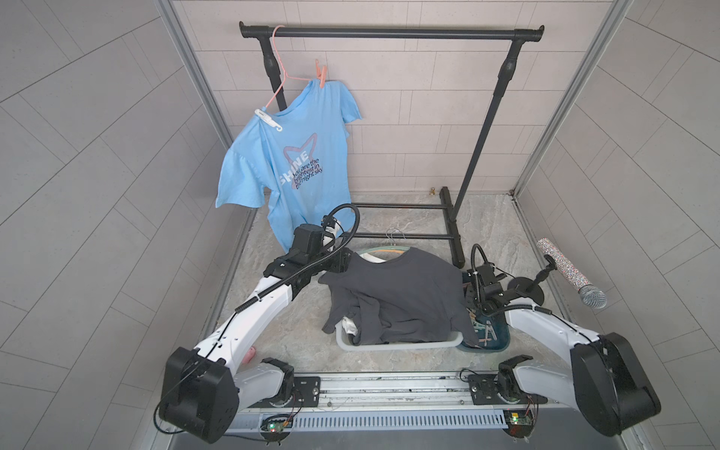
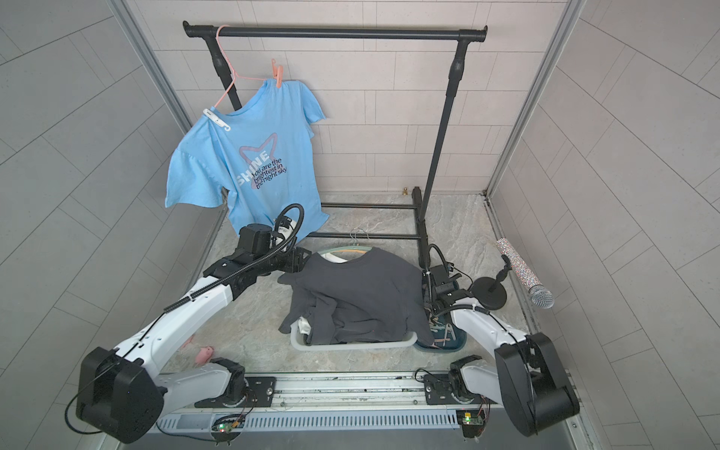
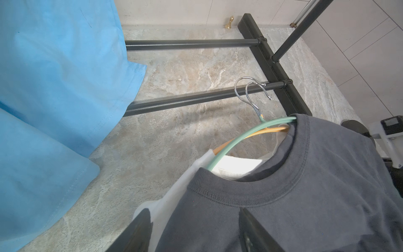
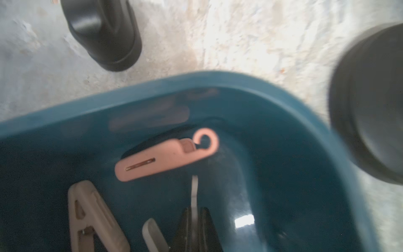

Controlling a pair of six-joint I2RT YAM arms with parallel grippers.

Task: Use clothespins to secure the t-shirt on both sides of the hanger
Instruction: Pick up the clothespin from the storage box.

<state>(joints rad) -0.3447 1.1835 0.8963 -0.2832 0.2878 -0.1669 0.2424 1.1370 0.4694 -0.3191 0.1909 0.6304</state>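
A blue t-shirt hangs from a pink hanger on the rack. A coral clothespin grips one shoulder and a white clothespin the other. A dark grey t-shirt on a green hanger lies over a basket. My left gripper is open just above that shirt, beside its collar. My right gripper is down in a teal tub, shut on a thin pale clothespin. Beside it lie a coral clothespin and a beige clothespin.
The black garment rack stands at the back, its base bars on the marble floor. A grey basket holds the dark shirt and a white garment. A glittery microphone on a stand is far right. A pink clothespin lies on the floor.
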